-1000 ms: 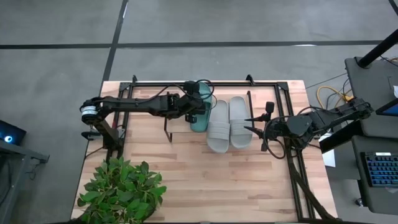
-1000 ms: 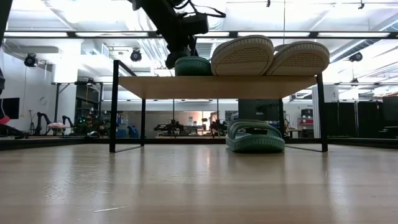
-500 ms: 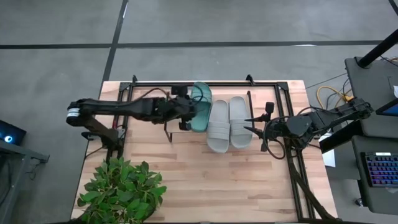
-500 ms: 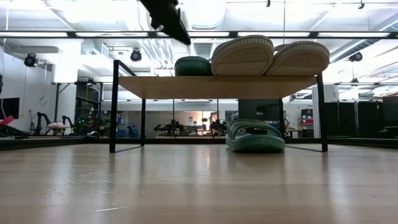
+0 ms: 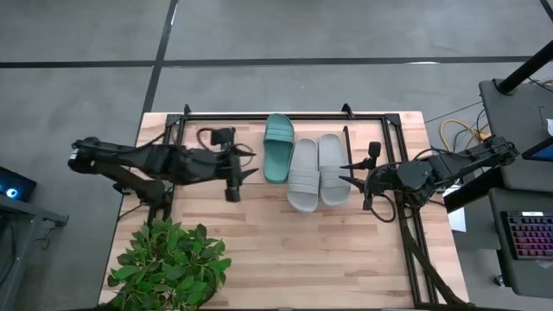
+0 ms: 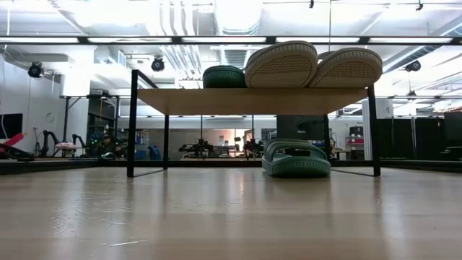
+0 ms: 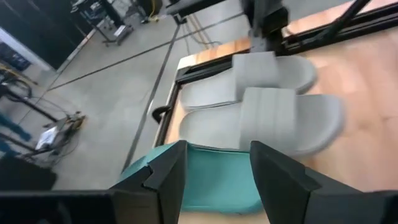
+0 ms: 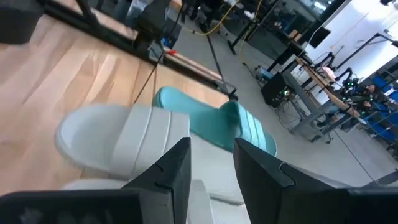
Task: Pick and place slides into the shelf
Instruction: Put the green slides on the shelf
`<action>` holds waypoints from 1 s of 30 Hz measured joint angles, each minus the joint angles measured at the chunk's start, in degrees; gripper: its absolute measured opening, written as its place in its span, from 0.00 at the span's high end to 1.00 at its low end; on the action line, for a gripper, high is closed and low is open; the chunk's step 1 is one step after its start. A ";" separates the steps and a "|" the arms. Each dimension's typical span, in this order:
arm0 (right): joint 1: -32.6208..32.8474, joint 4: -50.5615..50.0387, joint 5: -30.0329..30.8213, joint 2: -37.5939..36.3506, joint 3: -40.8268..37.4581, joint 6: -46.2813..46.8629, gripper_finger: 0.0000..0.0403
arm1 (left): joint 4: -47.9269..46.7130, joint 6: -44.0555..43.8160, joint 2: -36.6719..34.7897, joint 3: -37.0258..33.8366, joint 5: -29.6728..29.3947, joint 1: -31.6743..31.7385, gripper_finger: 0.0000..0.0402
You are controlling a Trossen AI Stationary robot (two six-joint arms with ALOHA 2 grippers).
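Observation:
One teal slide (image 5: 278,149) and two pale grey slides (image 5: 304,173) lie side by side on the shelf's wooden top board (image 6: 253,101). The second teal slide (image 6: 296,159) rests on the table under the shelf. My left gripper (image 5: 245,166) is open and empty, left of the teal slide on top and apart from it. Its wrist view shows that teal slide (image 7: 211,180) and the grey slides (image 7: 280,118) beyond its fingers. My right gripper (image 5: 346,173) is open and empty, just right of the grey slides, which also show in its wrist view (image 8: 118,143).
A potted plant (image 5: 168,263) stands at the table's near left corner. The shelf's black wire legs (image 6: 132,123) stand on the table. A black frame (image 5: 406,225) runs along the table's right and far sides. Desks with equipment (image 5: 518,173) stand to the right.
My left gripper has drawn back from the teal slide on the shelf top, toward the table's left and near edges, and has risen out of the low view. The teal slide stays lying on the shelf top beside the grey slides.

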 joint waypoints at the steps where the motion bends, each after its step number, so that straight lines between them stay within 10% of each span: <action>1: 0.00 0.69 0.00 -0.02 0.00 -0.07 0.72 | -0.10 -0.34 -1.00 -0.62 0.00 -0.77 0.60; 10: 8.32 8.83 -14.39 1.09 0.02 -4.30 0.72 | 0.32 -3.61 -9.62 -8.73 -5.53 -4.65 0.60; 17: 23.79 9.38 9.66 9.01 0.02 -5.26 0.73 | 2.82 -4.84 -15.80 -14.16 -8.54 -5.00 0.60; 30: 29.16 22.20 20.70 28.15 0.46 -13.40 0.69 | 7.67 -4.84 -20.85 -22.37 -11.36 -4.98 0.60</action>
